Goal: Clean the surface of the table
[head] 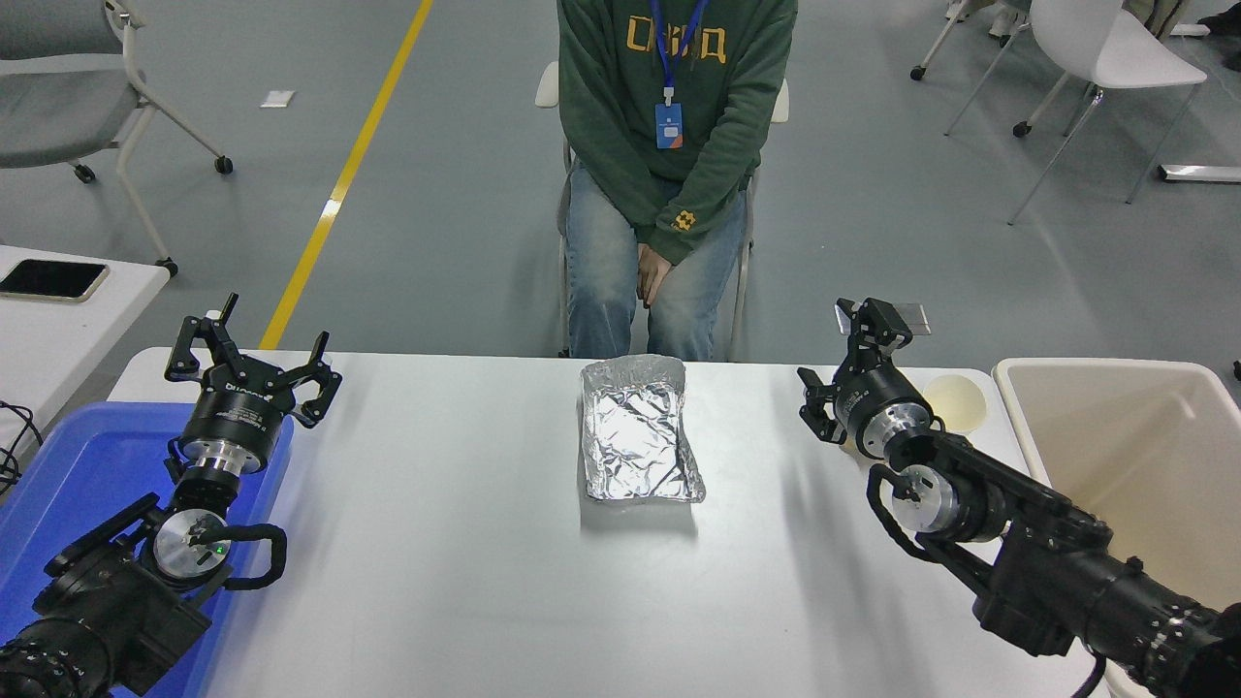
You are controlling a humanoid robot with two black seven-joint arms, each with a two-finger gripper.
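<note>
the table surface looks smooth and matt white. the foil tray on it is crinkled, shiny metal foil. the blue bin and cream bin look like smooth plastic.

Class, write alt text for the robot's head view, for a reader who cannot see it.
A crumpled foil tray sits mid-table on the white table surface, between the robot's left hand over a blue bin and its right hand, raised near a beige bin. A seated person faces them.
</note>
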